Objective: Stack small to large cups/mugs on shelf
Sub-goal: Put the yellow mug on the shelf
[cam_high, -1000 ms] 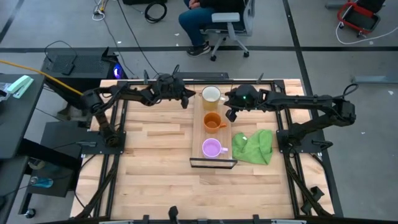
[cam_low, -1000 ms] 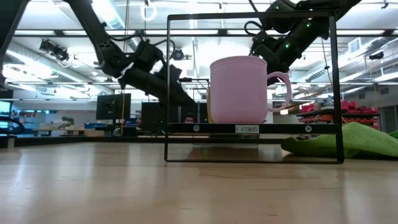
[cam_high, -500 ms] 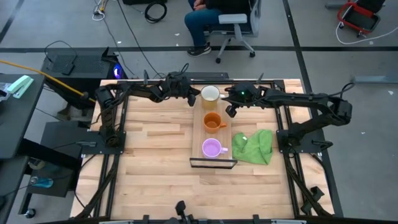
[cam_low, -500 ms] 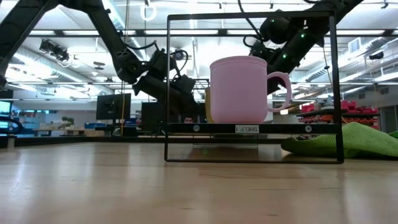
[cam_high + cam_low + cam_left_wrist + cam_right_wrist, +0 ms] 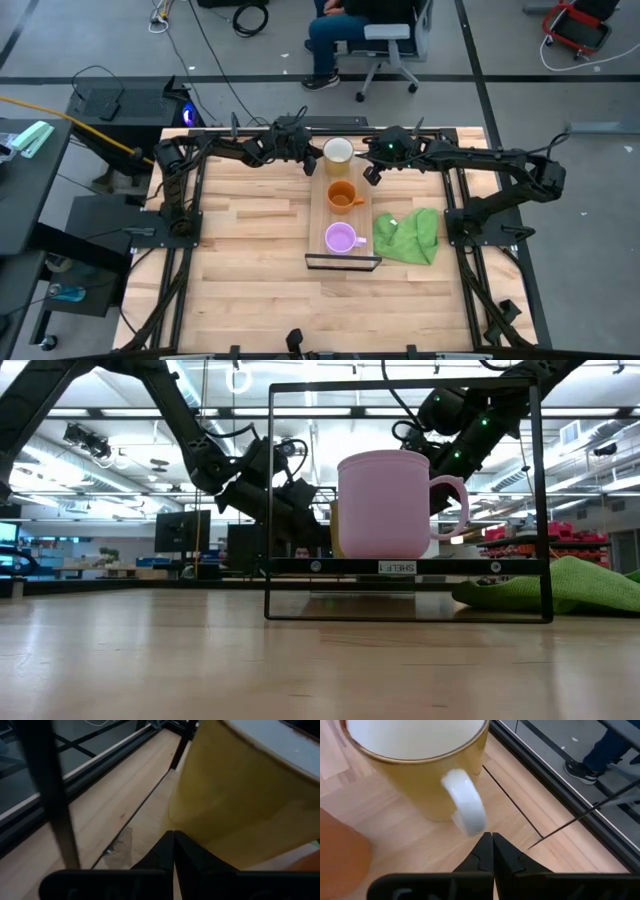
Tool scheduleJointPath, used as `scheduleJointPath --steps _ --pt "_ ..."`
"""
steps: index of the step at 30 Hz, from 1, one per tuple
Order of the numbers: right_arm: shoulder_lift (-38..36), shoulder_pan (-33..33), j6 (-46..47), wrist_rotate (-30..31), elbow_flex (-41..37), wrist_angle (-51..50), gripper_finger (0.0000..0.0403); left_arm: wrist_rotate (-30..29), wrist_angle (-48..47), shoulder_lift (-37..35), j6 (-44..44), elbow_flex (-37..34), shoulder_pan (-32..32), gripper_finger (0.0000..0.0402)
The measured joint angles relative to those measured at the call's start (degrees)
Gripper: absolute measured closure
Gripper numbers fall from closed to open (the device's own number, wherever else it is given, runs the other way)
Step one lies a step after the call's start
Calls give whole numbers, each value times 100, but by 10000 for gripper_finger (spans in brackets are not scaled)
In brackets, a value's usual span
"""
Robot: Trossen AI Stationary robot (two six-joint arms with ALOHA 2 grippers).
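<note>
Butcher-block tabletop (image 5: 250, 260) carries the shelf (image 5: 342, 215): purple mug (image 5: 341, 238) at 6 o'clock, orange mug (image 5: 342, 196) mid-plank, yellow mug (image 5: 339, 152) at 12. Ordering looks complete. Left gripper (image 5: 309, 163) and right gripper (image 5: 371, 176), jaws closed and empty, flank the yellow mug; next, probably retreat. Since a second ago, the right arm has shifted toward 12, the left one rightward toward the yellow mug.

You're in a robotics lab: grey concrete floor (image 5: 560, 100) with loose black cables (image 5: 215, 60), ceiling strip lights (image 5: 120, 412), monitors (image 5: 182, 530).
</note>
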Motion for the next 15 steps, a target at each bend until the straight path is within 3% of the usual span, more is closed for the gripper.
scheduleJointPath --steps 15 --pt "-2 16 30 -2 0 -4 403 148 -7 0 -149 0 -26 389"
